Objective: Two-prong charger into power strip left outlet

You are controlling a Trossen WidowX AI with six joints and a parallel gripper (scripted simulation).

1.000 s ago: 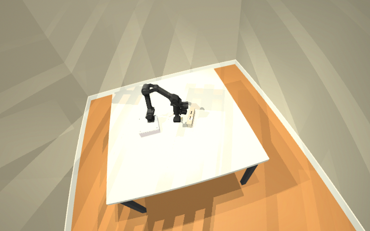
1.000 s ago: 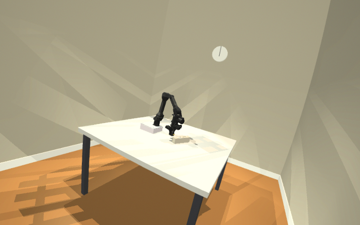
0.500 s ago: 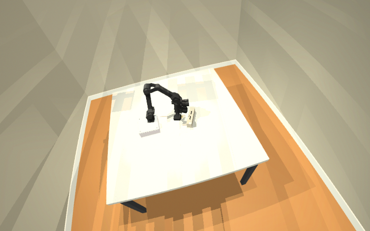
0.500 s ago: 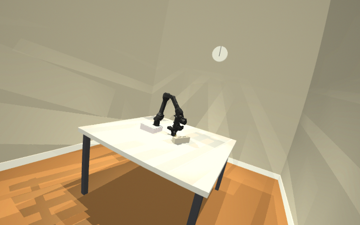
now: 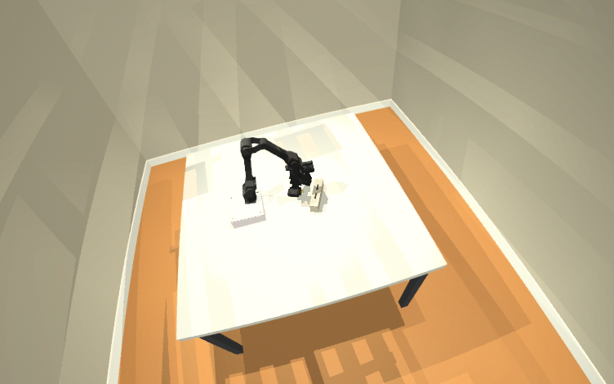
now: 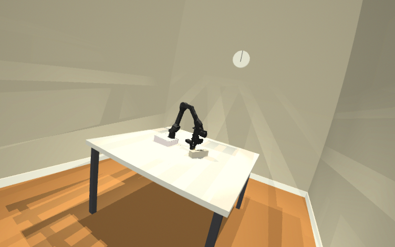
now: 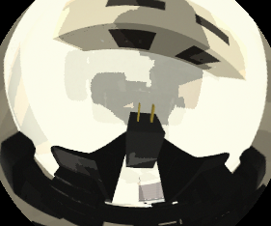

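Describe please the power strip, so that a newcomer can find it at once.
On the big white table stands a black jointed robot arm. Close to its pincer lies a long beige power strip. Unlike the flat white box under the arm's foot, it is narrow and has dark openings.

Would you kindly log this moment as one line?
gripper: shut on charger | prongs: exposed, outside power strip | plugging: unfinished
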